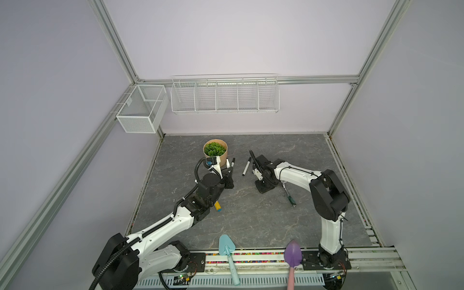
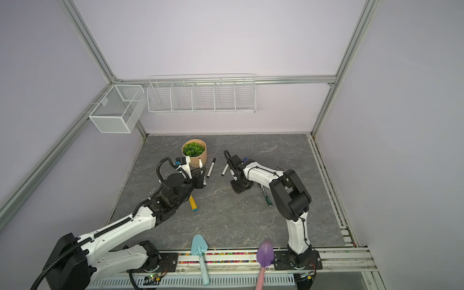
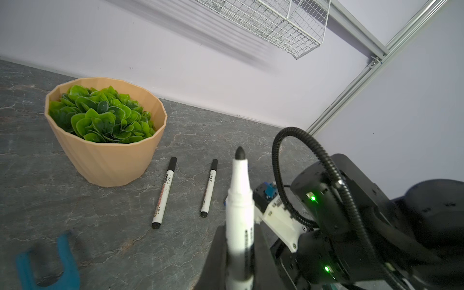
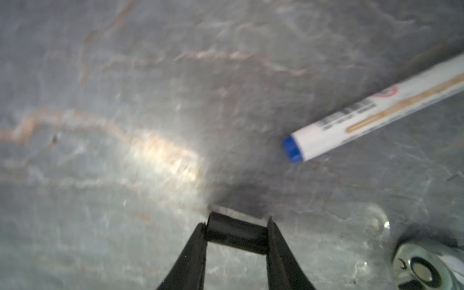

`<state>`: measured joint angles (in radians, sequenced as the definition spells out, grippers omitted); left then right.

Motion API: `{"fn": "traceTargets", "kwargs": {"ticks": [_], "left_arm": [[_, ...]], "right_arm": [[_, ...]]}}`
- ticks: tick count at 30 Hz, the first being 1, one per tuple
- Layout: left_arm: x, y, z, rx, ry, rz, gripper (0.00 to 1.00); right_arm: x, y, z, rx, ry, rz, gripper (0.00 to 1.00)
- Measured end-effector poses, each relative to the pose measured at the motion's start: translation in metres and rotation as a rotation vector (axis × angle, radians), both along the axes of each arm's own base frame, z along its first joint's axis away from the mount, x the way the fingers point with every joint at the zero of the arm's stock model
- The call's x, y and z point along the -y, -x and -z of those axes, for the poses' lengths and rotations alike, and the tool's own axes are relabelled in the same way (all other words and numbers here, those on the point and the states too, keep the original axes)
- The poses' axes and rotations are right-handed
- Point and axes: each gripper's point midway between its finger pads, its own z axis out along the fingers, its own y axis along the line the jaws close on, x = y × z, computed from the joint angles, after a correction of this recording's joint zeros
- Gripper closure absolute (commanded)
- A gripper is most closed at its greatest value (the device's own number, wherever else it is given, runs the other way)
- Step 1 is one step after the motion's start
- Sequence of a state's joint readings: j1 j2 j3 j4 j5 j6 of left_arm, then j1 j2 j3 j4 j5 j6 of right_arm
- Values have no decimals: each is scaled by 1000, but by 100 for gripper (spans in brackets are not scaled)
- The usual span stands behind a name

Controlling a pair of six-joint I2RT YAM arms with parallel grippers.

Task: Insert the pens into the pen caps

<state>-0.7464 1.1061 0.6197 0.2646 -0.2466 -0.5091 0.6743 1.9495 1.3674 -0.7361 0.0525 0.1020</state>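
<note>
My left gripper (image 3: 239, 251) is shut on an uncapped white pen (image 3: 238, 200), which stands with its black tip up; it also shows in a top view (image 2: 200, 163). Two capped pens lie on the table beside the pot (image 3: 164, 193) (image 3: 209, 188). In both top views they lie between the arms (image 1: 246, 166) (image 2: 211, 167). My right gripper (image 4: 237, 222) points down at the table, shut on a short black pen cap (image 4: 237, 234) held end to end between its fingers. A pen with a blue end plug (image 4: 376, 115) lies close by.
A tan pot with a green plant (image 1: 215, 150) stands behind the left gripper. A green-handled ratchet (image 1: 290, 197) lies under the right arm, and its metal head (image 4: 421, 268) is near the cap. A yellow cylinder (image 1: 218, 206) lies under the left arm. Two trowels (image 1: 227, 247) (image 1: 292, 253) sit at the front edge.
</note>
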Motion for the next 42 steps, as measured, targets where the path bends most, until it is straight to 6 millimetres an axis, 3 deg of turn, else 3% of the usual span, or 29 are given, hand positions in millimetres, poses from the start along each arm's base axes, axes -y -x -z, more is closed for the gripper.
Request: {"fn": "traceTargets", "kwargs": {"ticks": [5,9,13,19,27,36,42], "left_arm": [[0,0,0,-1,-1,1,100],[0,0,2,-7,-6,1,100],[0,0,3,-9,-8,0,100],[0,0,3,-7,-12,1,100],[-3,3,-6,20,-10,4,100],[-3,4,-7,29,-24,12,100],[-5,7,-4,20,-57,19,100]], "right_arm": [[-15,39,-11,-11,8,-241,60],[-9,49,1,-28,60,-318,52],[0,53,13,-36,126,-359,36],[4,54,7,-14,134,-331,21],[3,65,-28,-61,7,-106,21],[54,136,-4,-334,73,108,26],[44,138,-7,-431,-38,176,31]]}}
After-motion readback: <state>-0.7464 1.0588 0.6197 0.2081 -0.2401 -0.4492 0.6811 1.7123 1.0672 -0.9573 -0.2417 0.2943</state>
